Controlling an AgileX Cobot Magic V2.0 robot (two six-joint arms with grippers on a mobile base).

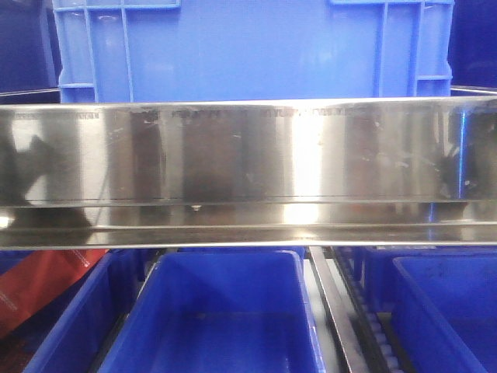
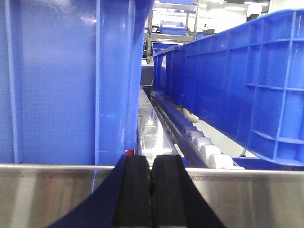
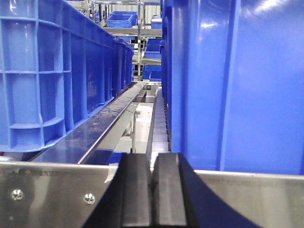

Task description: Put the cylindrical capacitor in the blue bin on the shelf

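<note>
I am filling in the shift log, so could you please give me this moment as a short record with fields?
Shelf: shiny brushed stainless steel rack with a broad reflective front rail
Upper level: light blue ribbed plastic crate standing behind the rail
Lower level: open dark blue plastic bin, no contents visible
Capacitor: not visible in any view
Left gripper: black pads pressed together, nothing seen between them
Right gripper: black pads together, nothing seen between them

A warehouse or factory storeroom here: a shiny brushed stainless steel shelf (image 1: 248, 155) carries ribbed blue plastic bins (image 1: 248, 47), white conveyor rollers (image 2: 209, 152) run behind its rail, more stocked metal racks (image 3: 128, 28) beyond.
</note>
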